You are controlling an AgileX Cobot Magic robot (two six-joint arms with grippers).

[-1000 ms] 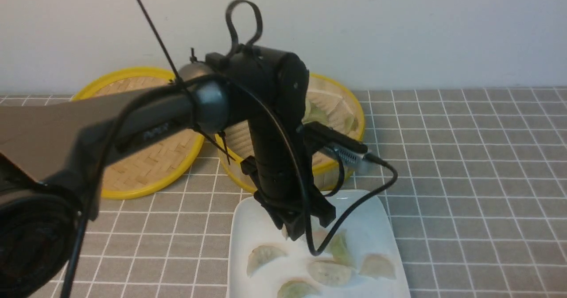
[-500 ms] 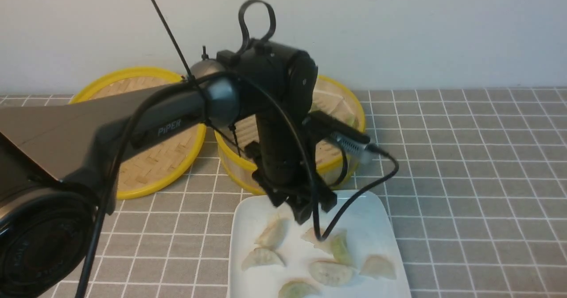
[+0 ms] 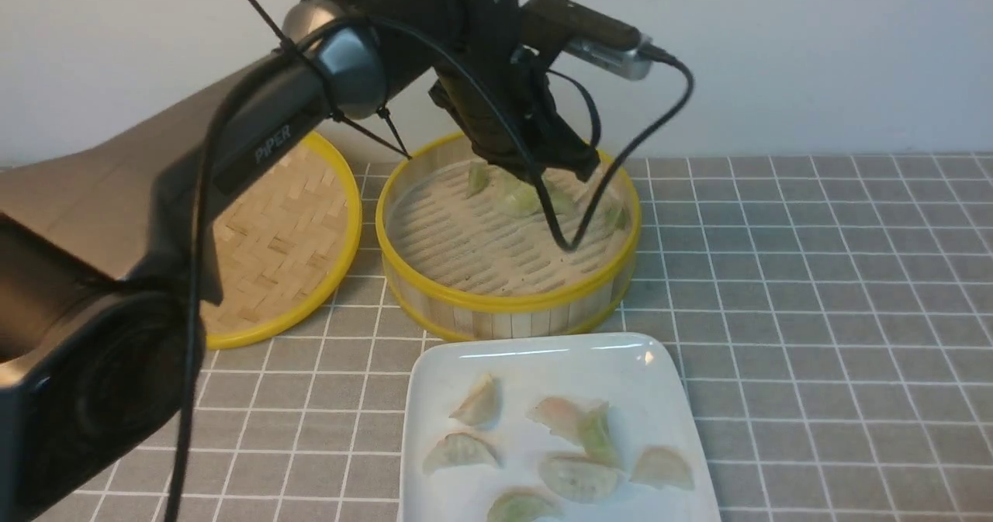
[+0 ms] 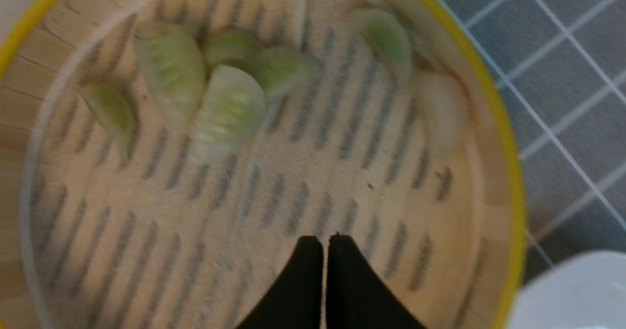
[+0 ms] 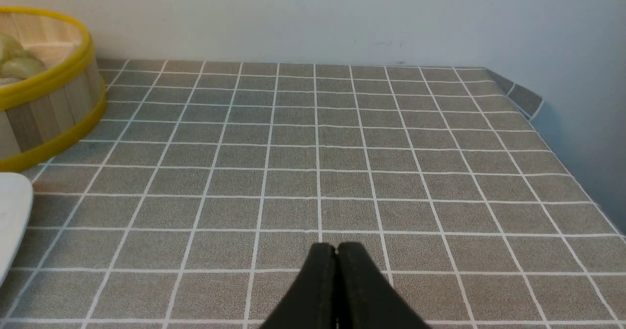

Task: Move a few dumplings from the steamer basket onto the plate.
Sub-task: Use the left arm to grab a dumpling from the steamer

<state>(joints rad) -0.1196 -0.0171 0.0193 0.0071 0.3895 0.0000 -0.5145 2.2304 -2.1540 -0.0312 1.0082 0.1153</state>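
Round bamboo steamer basket [image 3: 508, 305] at the back middle of the table: upright slat walls, slatted floor, yellow rims top and bottom. Just in front of it, parted by a narrow strip of cloth, a glossy white rounded-square plate [image 3: 543, 349] with a raised rim. Small crescent dumplings [image 4: 227, 111], pleated, translucent, pale white-green: a handful bunched at the far side of the basket floor, touching one another, plus two by the wall, one green and one nearly white. Seven more spread over the plate, mostly pale green, one pinkish, a couple beige.

Under everything, grey tablecloth [image 3: 814, 274] gridded with thin white lines; behind, a plain pale wall [image 3: 776, 41]. Flat woven yellow-rimmed lid [image 3: 287, 219] lying just beside the basket, to its left.

Left gripper [image 4: 325, 243] hanging over the basket, above the floor slats, jaws pressed together with nothing between. Right gripper [image 5: 336, 251] low over bare cloth, well apart from basket and plate, likewise closed tight and empty.

Much of the lid covered by the left arm [image 3: 256, 134]. Far rim of the basket and some dumplings hidden behind the wrist and a looping black cable [image 3: 621, 157] in the front view. Near edge of the plate and the nearest dumpling cut off by the frame. Left wrist view smeared, pleats hard to read there.
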